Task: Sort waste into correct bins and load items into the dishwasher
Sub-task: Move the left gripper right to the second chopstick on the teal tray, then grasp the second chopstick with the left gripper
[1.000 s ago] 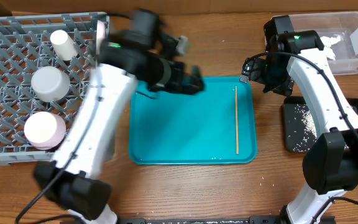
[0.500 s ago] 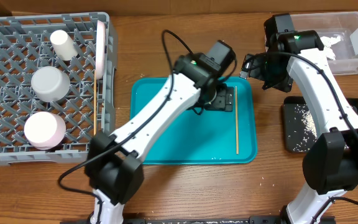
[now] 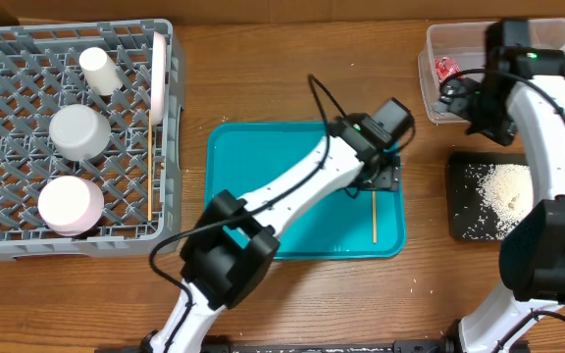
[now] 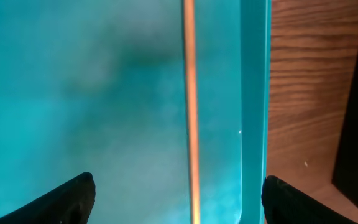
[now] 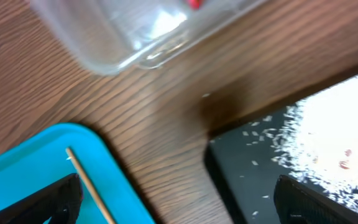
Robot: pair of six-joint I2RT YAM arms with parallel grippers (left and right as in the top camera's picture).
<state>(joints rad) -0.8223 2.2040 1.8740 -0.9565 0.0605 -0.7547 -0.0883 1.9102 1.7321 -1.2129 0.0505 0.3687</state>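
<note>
My left fingers (image 4: 67,200) straddle, spread, the thin wooden chopstick (image 4: 190,93) beside the rim of the rectangular teal plastic tray (image 4: 255,93), right fingers (image 5: 48,199) spread and empty; an off-centre pinch could roll it away.

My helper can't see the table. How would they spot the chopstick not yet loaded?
Find the teal serving tray in the table's middle, between the grey dish rack and the black tray. Along its right edge, under the left gripper, lies a thin wooden chopstick. Unlike the other stick, already in the rack, it lies flat on teal.
</note>
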